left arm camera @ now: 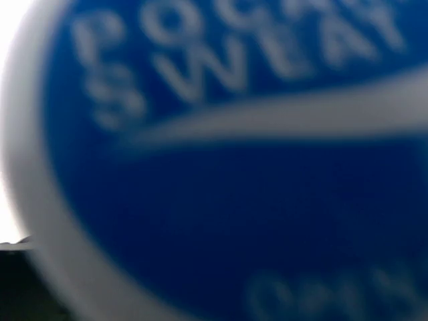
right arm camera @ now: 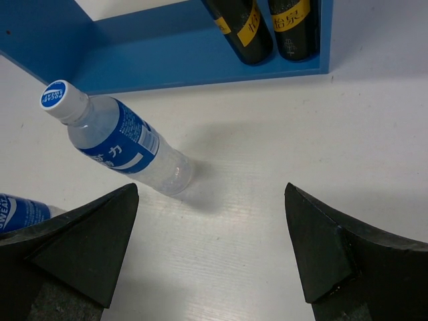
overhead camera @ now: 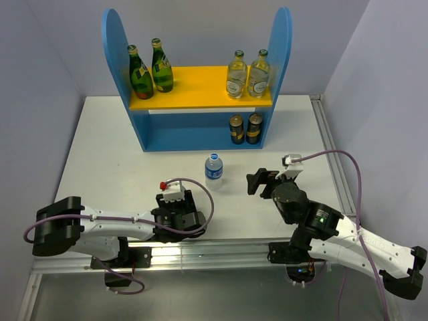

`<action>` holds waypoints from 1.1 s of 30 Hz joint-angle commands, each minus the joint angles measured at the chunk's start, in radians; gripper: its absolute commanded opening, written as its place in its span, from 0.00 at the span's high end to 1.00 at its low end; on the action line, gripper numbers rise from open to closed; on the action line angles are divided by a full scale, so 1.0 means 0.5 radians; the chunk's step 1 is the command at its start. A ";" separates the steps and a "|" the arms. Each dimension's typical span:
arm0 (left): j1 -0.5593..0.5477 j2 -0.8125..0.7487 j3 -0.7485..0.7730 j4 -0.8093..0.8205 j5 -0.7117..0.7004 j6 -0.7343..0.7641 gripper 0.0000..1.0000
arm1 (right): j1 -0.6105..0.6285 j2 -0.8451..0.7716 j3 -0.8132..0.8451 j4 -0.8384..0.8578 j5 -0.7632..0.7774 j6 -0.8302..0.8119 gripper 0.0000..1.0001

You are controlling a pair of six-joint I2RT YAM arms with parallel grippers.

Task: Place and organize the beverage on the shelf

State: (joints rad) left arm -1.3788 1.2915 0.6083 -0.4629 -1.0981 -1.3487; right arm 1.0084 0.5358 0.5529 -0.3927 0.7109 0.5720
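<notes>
Shelf: We see the blue shelf (overhead camera: 200,130) at the back of the white bench (overhead camera: 114,154), with round-topped side panels and a yellow-orange upper board.
Green glass bottles: Two green glass bottles (overhead camera: 151,69) stand upright at the left end of the shelf's upper board, side by side.
Clear glass bottles: Two clear glass bottles (overhead camera: 247,73) with yellowish labels stand upright at the right end of the same board.
Dark bottles: Two dark bottles (overhead camera: 245,128) with yellow labels stand close together at the right end of the shelf's lower level.
Standing water bottle: One standing water bottle (overhead camera: 213,167) with a blue label and a white cap is upright on the bench just in front of the shelf's middle, apart from it.
Second water bottle: The blue and white cap of the second water bottle (left arm camera: 214,167) fills the left wrist view, blurred; its label also shows at the lower left of the right wrist view.
Left claw: The left claw (overhead camera: 182,217) is well in front of the shelf's left half. It is more than half open, but we cannot tell whether it grips the bottle.
Right claw: The right claw (right arm camera: 210,194) is in front of the shelf's right end, its jaws spread wide with only bare bench between them.
</notes>
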 commanded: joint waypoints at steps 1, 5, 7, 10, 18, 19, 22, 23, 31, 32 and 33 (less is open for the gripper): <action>0.049 0.068 -0.023 0.067 -0.163 -0.042 0.34 | 0.008 -0.041 -0.011 0.009 0.039 0.025 0.04; 0.082 0.126 -0.054 0.220 -0.197 0.074 0.54 | 0.008 -0.016 -0.011 0.015 0.011 0.013 0.04; 0.125 0.138 -0.078 0.394 -0.172 0.206 0.76 | 0.008 -0.007 -0.001 0.018 0.005 0.010 0.04; 0.239 0.132 -0.109 0.726 -0.096 0.515 0.98 | 0.008 -0.001 -0.004 0.025 0.008 0.006 0.04; 0.643 0.010 -0.118 1.419 0.094 1.276 1.00 | 0.008 -0.010 -0.008 0.012 0.017 0.016 0.04; 0.689 0.003 -0.106 1.462 0.113 1.329 1.00 | 0.011 -0.007 -0.005 0.012 0.014 0.013 0.04; 0.852 -0.015 -0.023 1.616 0.190 1.543 1.00 | 0.008 0.005 -0.004 0.018 0.002 0.006 0.04; 0.928 -0.015 -0.011 1.716 0.235 1.592 1.00 | 0.008 0.017 -0.001 0.018 -0.001 0.003 0.04; 1.343 0.202 0.338 1.895 0.506 1.946 1.00 | 0.008 0.030 0.002 0.025 -0.004 -0.003 0.04; 1.401 0.227 0.366 1.920 0.530 1.988 1.00 | 0.008 0.033 0.002 0.025 -0.007 -0.003 0.04; 1.429 0.255 0.403 1.920 0.582 1.998 1.00 | 0.008 0.039 0.002 0.022 -0.007 -0.006 0.04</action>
State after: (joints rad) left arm -0.7090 1.4094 0.7044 0.3164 -0.8570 -0.4438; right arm 1.0084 0.5491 0.5529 -0.3939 0.6983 0.5713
